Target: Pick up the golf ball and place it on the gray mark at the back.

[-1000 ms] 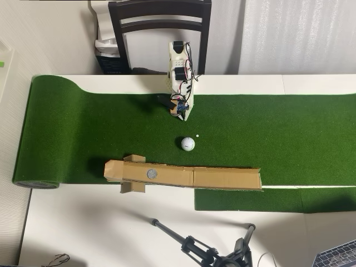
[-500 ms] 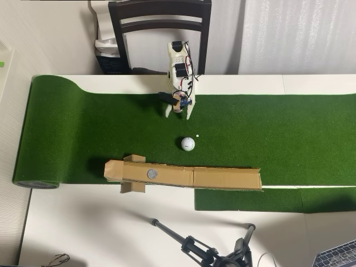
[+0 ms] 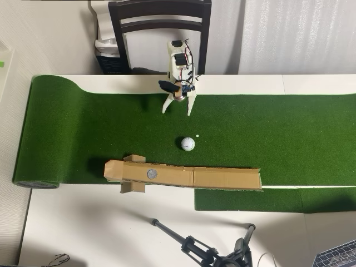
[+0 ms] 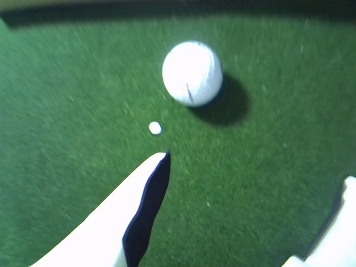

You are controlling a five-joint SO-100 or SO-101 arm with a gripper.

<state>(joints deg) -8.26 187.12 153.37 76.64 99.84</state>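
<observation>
Here I see my fingers [image 3: 178, 111] spread apart over the green turf [image 3: 278, 128], well short of the golf ball [image 3: 188, 143] lying free.

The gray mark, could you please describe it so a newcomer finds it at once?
In the overhead view, find the long tan cardboard strip along the green turf mat's lower edge. Near its left end sits the flat gray circular mark. Unlike the white dimpled golf ball and tiny white dot, it lies on cardboard.
</observation>
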